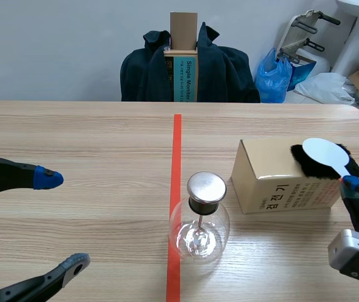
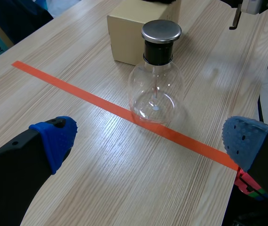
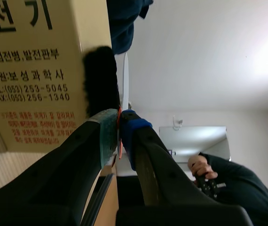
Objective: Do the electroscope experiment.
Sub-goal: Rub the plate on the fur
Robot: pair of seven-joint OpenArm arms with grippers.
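Scene view: left hand (image 1: 63,220) gapes empty nearby. A glass flask (image 1: 199,226) stands on the desk (image 1: 104,138), likely fragile and slippery; its black neck suits gripping. Farther, right hand (image 1: 356,185) pinches a thin paddle (image 1: 324,154) against fur (image 1: 310,170) atop a box (image 1: 267,182).

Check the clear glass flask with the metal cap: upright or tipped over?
Upright. The clear glass flask sits on its base on the orange tape line, metal cap on top.

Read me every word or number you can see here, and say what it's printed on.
"전기", large, on the cardboard box.
"제조원:보 성 과 학 사", same box.
"TEL:" and "FAX:" number lines, same box.
Red small print there: too small to read.
"Single Monitor", on the blue box behind the table.
Nothing on the white disc.
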